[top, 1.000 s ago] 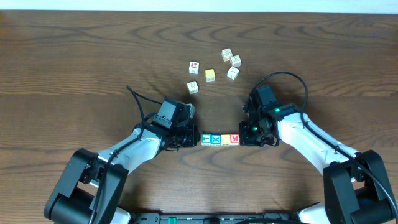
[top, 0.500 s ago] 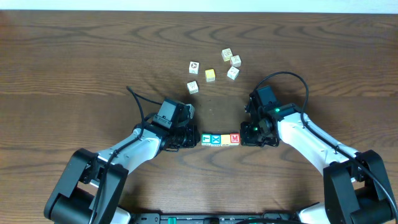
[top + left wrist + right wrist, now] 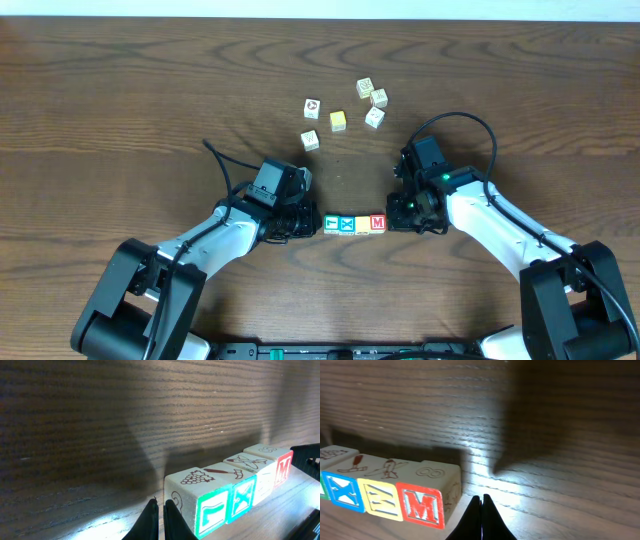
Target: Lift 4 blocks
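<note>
Four blocks stand in one tight row on the wood: teal-green [image 3: 331, 224], blue with a white X [image 3: 347, 224], yellow-orange [image 3: 362, 224] and red with M [image 3: 377, 223]. My left gripper [image 3: 312, 224] is shut, its tips against the green block's outer side. In the left wrist view the left gripper [image 3: 161, 510] touches the green block [image 3: 216, 512], and the X block [image 3: 241, 500] and the M block [image 3: 283, 470] trail away. My right gripper [image 3: 392, 222] is shut too. The right wrist view shows the right gripper [image 3: 481, 502] just beside the M block [image 3: 422, 506].
Several cream-faced cubes [image 3: 312, 107] and a pale yellow cube [image 3: 338, 121] lie scattered behind the row, toward the table's far edge. A black cable [image 3: 455, 120] loops over the right arm, and another cable [image 3: 222, 160] trails from the left.
</note>
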You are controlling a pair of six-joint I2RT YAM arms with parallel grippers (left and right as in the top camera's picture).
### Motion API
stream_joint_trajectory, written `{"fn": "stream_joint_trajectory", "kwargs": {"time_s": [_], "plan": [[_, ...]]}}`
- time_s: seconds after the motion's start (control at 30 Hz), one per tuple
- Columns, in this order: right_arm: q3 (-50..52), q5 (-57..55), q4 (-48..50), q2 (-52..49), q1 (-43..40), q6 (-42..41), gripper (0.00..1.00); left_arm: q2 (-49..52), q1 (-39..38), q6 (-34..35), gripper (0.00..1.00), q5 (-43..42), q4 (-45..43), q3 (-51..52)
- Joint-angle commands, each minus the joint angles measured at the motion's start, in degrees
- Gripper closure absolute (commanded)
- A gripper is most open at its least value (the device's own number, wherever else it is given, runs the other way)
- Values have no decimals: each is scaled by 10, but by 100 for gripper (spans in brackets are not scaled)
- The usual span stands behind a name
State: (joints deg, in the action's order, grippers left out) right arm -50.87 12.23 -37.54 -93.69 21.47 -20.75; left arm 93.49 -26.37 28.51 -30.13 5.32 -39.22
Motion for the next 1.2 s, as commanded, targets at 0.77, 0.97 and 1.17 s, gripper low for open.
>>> {"fn": "stream_joint_trajectory", "kwargs": {"time_s": [0.77,0.97,1.17], "plan": [[4,83,30,-38,8,16,99,7,-1,1,93,-23,-1,3],[4,82,31,-38,21,22,99,7,-1,1,92,-43,-14,3],[4,82,38,-38,31,22,99,7,-1,1,93,-51,-14,3]]}}
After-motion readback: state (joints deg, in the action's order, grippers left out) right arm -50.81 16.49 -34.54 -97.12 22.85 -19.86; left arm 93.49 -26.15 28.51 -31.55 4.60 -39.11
